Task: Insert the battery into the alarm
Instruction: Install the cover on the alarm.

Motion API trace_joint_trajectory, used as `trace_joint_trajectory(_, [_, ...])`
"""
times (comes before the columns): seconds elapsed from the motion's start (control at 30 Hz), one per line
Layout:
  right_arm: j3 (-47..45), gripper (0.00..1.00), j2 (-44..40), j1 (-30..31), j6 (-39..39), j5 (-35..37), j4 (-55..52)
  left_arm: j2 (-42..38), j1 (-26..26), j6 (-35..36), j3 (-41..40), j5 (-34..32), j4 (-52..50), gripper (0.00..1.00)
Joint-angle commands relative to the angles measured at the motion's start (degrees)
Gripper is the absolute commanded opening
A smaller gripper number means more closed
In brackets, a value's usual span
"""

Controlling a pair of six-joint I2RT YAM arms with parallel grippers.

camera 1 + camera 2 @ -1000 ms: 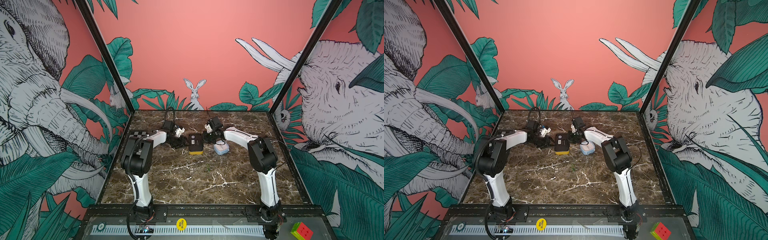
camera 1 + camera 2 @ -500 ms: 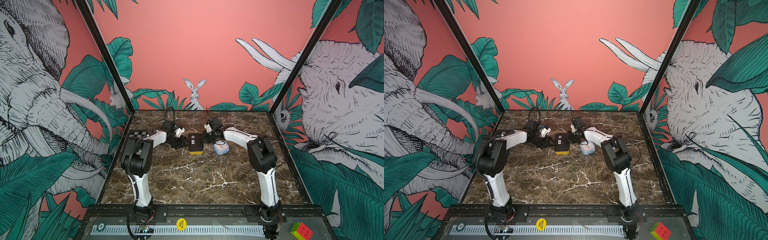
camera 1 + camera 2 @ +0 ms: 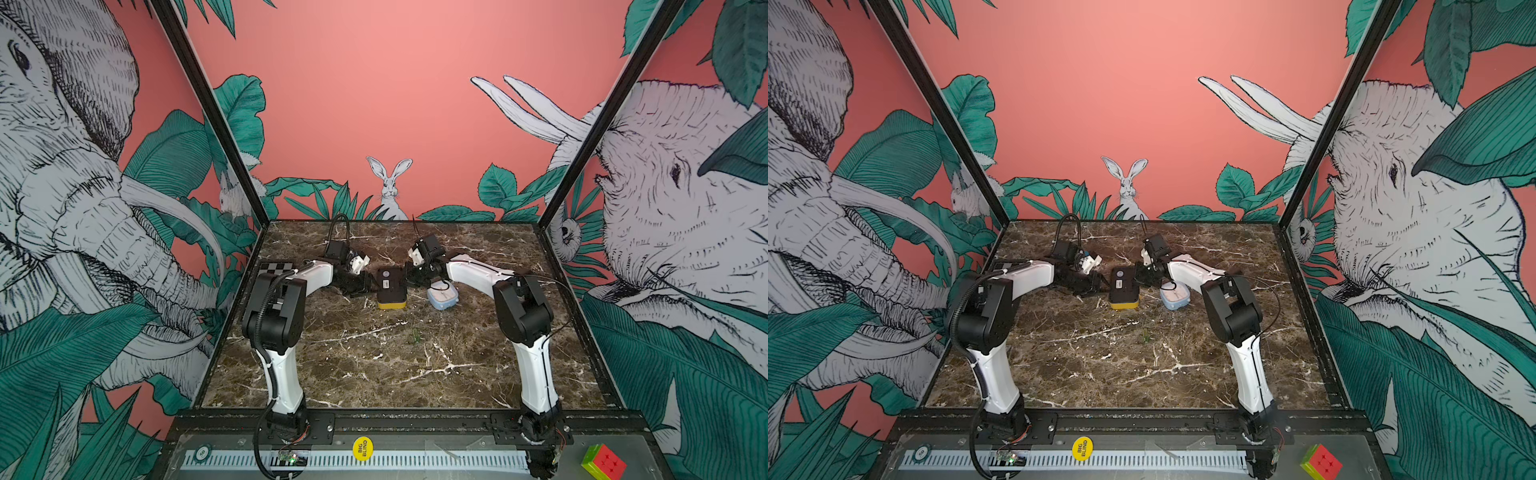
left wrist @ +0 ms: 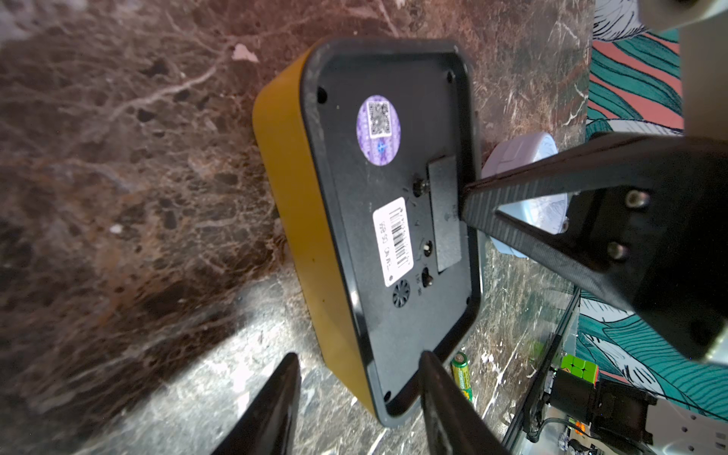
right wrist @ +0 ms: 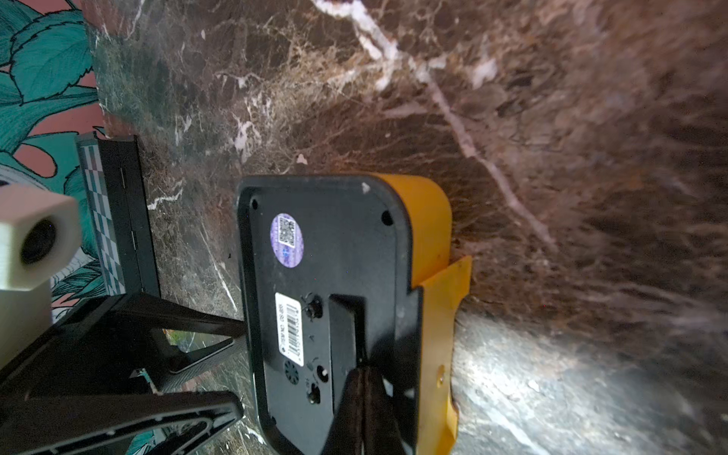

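Note:
The alarm (image 3: pixel 390 286) (image 3: pixel 1122 286) lies face down in both top views, its yellow body under a black back (image 4: pixel 394 220) with a round sticker and a barcode label. My right gripper (image 5: pixel 364 372) is shut, its tips pressed into the recess on that back (image 5: pixel 346 319); a yellow flap (image 5: pixel 445 335) juts from the side there. My left gripper (image 4: pixel 358 378) stands open at the alarm's near corner, one fingertip (image 4: pixel 427 360) against the black rim. The green battery (image 4: pixel 461 376) (image 3: pixel 414 336) lies loose on the marble in front of the alarm, held by neither gripper.
A pale blue round-cornered gadget (image 3: pixel 442 297) (image 3: pixel 1174 296) sits just right of the alarm, under my right arm. A checkered board (image 3: pixel 276 266) lies at the table's left edge. A colour cube (image 3: pixel 604 462) rests on the front rail, off the marble.

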Motion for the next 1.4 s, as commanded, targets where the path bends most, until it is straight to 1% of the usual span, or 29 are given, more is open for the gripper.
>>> trace_joint_trajectory(0.0, [1.05,0.0,1.15,-0.08,0.73,-0.19,1.39,-2.61,0.26,0.4,-0.4,-0.16,-0.42,0.51])
trace_joint_trajectory(0.47, [0.97,0.0,1.44,0.62,1.13,0.47,0.64,-1.84,0.3,0.27,-0.06,0.11,-0.33,0.51])
trace_joint_trajectory(0.77, [0.44,0.05,0.56,1.0,1.71,1.93,0.6,-1.8,0.3,0.22,0.08,0.2,-0.32,0.51])
trace_joint_trajectory(0.83, [0.59,0.09,0.26,1.04,1.64,2.54,0.41,-1.97,0.3,0.3,0.08,0.12,-0.33,0.51])
trace_joint_trajectory(0.93, [0.87,0.21,-0.4,1.06,0.93,3.79,-0.34,-2.26,0.28,0.31,-0.01,-0.15,-0.33,0.51])
trace_joint_trajectory(1.03, [0.94,0.29,-1.08,1.06,0.48,4.87,-0.83,-2.52,0.3,0.38,-0.09,-0.34,-0.41,0.51])
trace_joint_trajectory(1.37, [1.16,0.43,-3.39,1.15,-1.73,6.81,-1.23,-3.05,0.78,0.93,0.24,-1.14,-1.35,0.51])
